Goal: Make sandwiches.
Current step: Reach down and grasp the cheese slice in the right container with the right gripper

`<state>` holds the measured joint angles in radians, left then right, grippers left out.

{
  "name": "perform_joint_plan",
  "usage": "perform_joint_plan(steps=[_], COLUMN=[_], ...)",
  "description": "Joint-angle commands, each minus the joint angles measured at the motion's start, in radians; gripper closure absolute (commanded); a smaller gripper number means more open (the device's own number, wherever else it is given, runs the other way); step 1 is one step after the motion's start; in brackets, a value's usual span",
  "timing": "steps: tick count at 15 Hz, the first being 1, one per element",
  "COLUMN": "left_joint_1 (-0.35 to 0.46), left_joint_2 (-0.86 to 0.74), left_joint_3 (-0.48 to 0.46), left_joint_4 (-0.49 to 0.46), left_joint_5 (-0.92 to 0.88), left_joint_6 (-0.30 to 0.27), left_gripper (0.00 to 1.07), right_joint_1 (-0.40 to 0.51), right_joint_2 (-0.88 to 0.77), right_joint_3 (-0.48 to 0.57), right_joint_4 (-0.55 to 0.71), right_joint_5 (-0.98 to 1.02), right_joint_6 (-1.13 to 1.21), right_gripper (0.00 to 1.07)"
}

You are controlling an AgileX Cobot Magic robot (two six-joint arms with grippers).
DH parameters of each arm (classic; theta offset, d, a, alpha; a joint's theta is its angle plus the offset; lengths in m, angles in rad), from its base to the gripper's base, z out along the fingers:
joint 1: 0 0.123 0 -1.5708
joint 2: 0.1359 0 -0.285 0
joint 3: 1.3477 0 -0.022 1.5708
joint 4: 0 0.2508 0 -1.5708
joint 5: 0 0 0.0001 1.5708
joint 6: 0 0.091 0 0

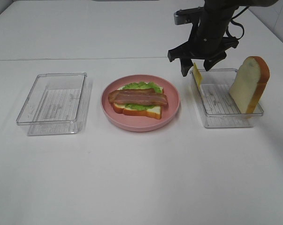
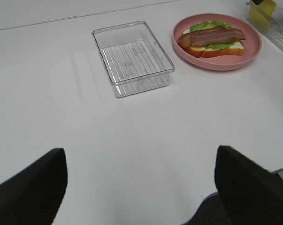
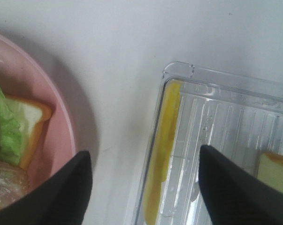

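Cheese step: right gripper (image 1: 196, 66), jaws spread, empty, hovers over yellow cheese (image 1: 197, 75) upright in tray (image 1: 225, 124), frame right. Half-built sandwich (image 1: 139, 100) on centre plate (image 1: 141, 127). Next, likely: descend, pinch cheese edge.

I see round pink plate (image 1: 132, 125) mid white worktop (image 1: 141, 178). Clear ribbed plastic tray (image 1: 52, 105) apart on its left. Second clear plastic tray (image 1: 216, 107) near, on its right.
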<state>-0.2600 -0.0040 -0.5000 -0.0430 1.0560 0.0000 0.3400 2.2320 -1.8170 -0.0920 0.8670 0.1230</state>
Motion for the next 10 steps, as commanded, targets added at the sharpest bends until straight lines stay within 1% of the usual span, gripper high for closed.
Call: perform_joint_plan(steps=[1, 4, 6, 7, 8, 9, 10], left_joint_1=[0.004, 0.004, 0.004, 0.004, 0.004, 0.004, 0.004], left_joint_2=[-0.014, -0.014, -0.014, -0.014, -0.014, -0.014, -0.014], left_joint_3=[0.003, 0.003, 0.003, 0.003, 0.003, 0.003, 0.003], left_joint_4=[-0.003, -0.003, -0.003, -0.003, -0.003, -0.003, -0.003], left_joint_5=[-0.011, -0.011, -0.011, -0.011, -0.011, -0.011, -0.011], left_joint_6=[0.0, 0.0, 0.0, 0.0, 0.0, 0.0, 0.0], left_gripper=[0.25, 0.25, 0.25, 0.25, 0.25, 0.25, 0.25], right_joint_1=[0.0, 0.0, 0.0, 0.0, 0.0, 0.0, 0.0], right_joint_2=[0.008, 0.017, 0.017, 0.017, 0.017, 0.017, 0.017], right_joint_3=[-0.005, -0.005, -0.005, -0.005, -0.005, -0.005, -0.005], right_joint_4=[-0.014, -0.014, -0.014, -0.014, -0.014, -0.014, -0.014], right_joint_5=[0.009, 0.025, 0.029, 0.033, 0.034, 0.036, 0.04], right_joint_6=[0.001, 0.001, 0.001, 0.001, 0.001, 0.001, -0.001], right_gripper=[0.5, 0.59, 0.67, 0.73, 0.81, 0.92, 1.07])
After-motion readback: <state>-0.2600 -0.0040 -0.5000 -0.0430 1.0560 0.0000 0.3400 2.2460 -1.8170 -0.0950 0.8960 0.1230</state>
